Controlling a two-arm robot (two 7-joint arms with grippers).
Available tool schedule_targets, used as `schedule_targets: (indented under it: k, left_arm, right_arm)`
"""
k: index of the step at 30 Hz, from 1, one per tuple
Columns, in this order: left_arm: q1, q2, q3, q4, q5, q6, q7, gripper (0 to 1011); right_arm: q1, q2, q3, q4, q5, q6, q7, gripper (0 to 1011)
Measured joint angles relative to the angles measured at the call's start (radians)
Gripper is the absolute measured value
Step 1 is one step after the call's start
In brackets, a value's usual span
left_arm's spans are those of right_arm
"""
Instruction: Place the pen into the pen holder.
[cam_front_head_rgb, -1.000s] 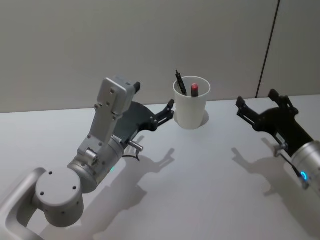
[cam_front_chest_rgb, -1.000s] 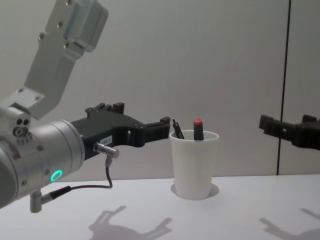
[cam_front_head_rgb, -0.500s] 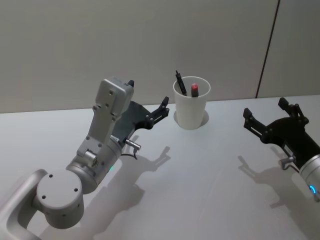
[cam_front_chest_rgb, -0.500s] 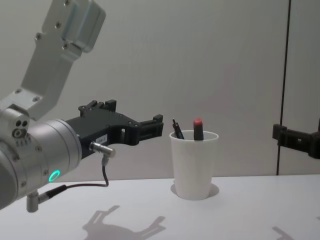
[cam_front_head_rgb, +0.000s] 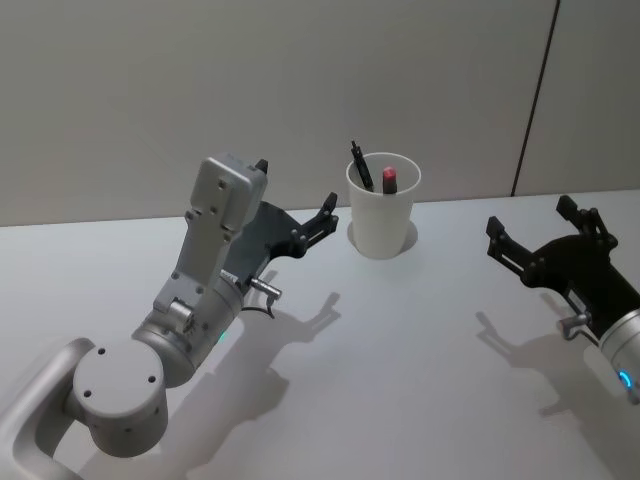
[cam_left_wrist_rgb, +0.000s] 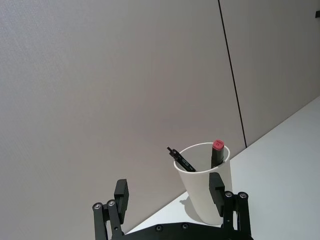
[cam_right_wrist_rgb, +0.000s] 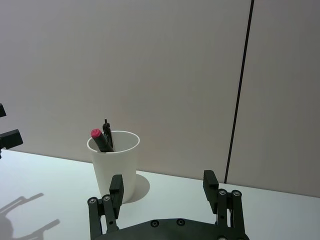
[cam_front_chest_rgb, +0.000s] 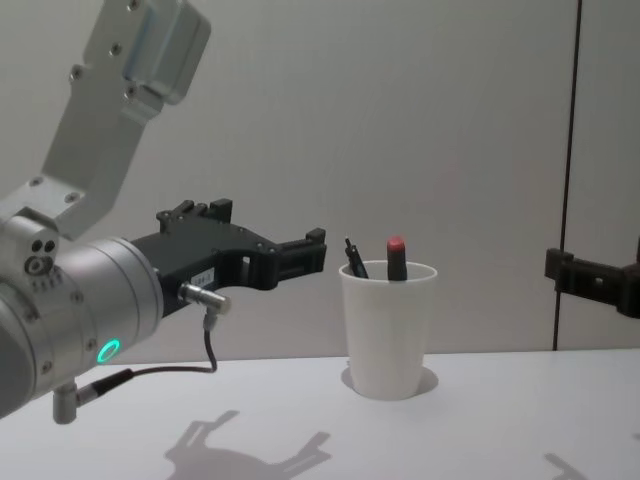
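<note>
Plain grey wall (cam_front_head_rgb: 200, 90) — dark vertical seam (cam_front_head_rgb: 535, 95), white table (cam_front_head_rgb: 400, 350)

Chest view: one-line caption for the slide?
Two pens stand in the white pen holder; left gripper and right gripper flank it, open and empty.
</note>
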Motion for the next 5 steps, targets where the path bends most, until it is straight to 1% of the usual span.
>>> schedule_targets:
  k: [5]
  left_arm:
    - [0.000, 0.000, 0.000, 0.000, 0.000, 0.000, 0.000, 1001]
  right_arm:
    - [0.000, 0.000, 0.000, 0.000, 0.000, 0.000, 0.000, 1001]
